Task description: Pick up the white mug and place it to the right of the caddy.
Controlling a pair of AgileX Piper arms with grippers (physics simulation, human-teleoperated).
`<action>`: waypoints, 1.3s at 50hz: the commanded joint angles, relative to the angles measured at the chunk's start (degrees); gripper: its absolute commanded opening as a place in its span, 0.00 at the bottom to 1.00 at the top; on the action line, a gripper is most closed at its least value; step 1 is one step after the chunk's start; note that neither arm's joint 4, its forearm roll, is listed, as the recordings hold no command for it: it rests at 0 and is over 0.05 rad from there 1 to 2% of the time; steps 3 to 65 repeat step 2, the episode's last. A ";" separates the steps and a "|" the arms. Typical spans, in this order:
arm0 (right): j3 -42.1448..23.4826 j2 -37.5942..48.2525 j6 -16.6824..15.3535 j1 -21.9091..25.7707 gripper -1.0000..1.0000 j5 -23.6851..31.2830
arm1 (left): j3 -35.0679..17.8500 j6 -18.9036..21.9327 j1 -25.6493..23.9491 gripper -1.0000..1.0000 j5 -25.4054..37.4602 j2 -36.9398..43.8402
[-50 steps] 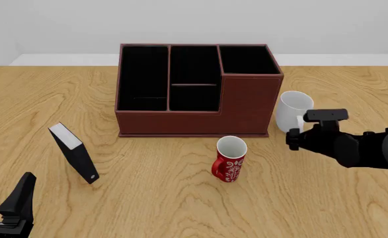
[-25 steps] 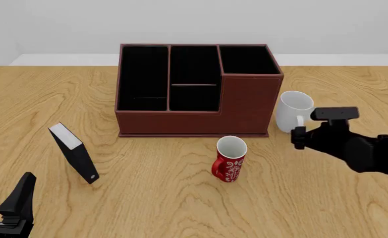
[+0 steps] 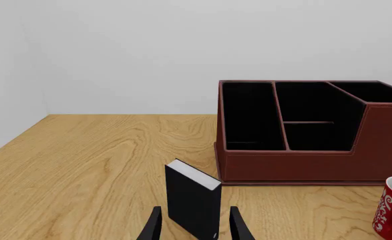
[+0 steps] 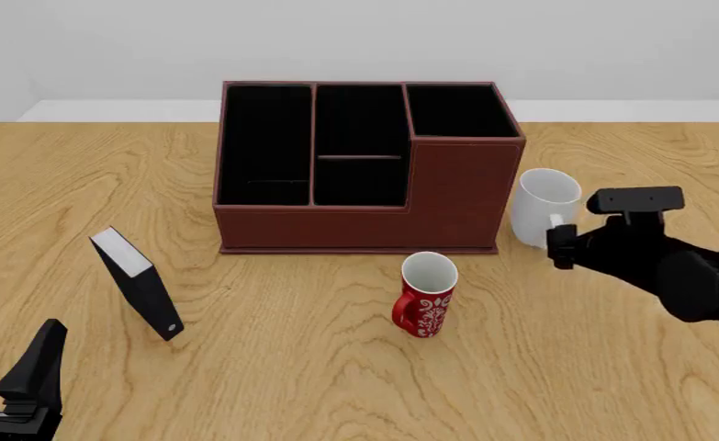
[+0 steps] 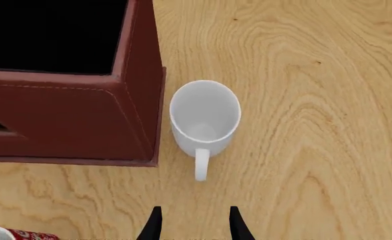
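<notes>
The white mug (image 4: pixel 542 206) stands upright on the table, just right of the caddy (image 4: pixel 334 216), with its handle toward me. In the right wrist view the mug (image 5: pixel 205 117) lies ahead of my open, empty right gripper (image 5: pixel 193 227), beside the caddy's wall (image 5: pixel 69 107). In the front view my right gripper (image 4: pixel 563 246) hovers just on the near-right side of the mug, apart from it. My left gripper (image 4: pixel 4 358) is open and empty at the near left corner. It also shows in the left wrist view (image 3: pixel 194 229).
A red patterned mug (image 4: pixel 427 296) stands in front of the caddy. A black-and-white book-like box (image 4: pixel 139 283) stands tilted at the left, ahead of the left gripper (image 3: pixel 192 197). Bare wood lies right of the white mug.
My right arm has shifted to the right and slightly back, away from the red mug. The white mug and the left arm have not moved.
</notes>
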 commanded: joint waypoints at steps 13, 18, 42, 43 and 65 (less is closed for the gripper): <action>0.13 -3.21 -0.35 0.23 1.00 1.84 | 0.00 0.00 0.00 1.00 0.00 0.00; 0.13 -3.21 -0.35 0.23 1.00 1.84 | 0.00 0.00 0.00 1.00 0.00 0.00; 0.13 -3.21 -0.35 0.23 1.00 1.84 | 0.00 0.00 0.00 1.00 0.00 0.00; 0.13 -3.21 -0.35 0.23 1.00 1.84 | 0.00 0.00 0.00 1.00 0.00 0.00; 0.13 -3.21 -0.35 0.23 1.00 1.84 | 0.00 0.00 0.00 1.00 0.00 0.00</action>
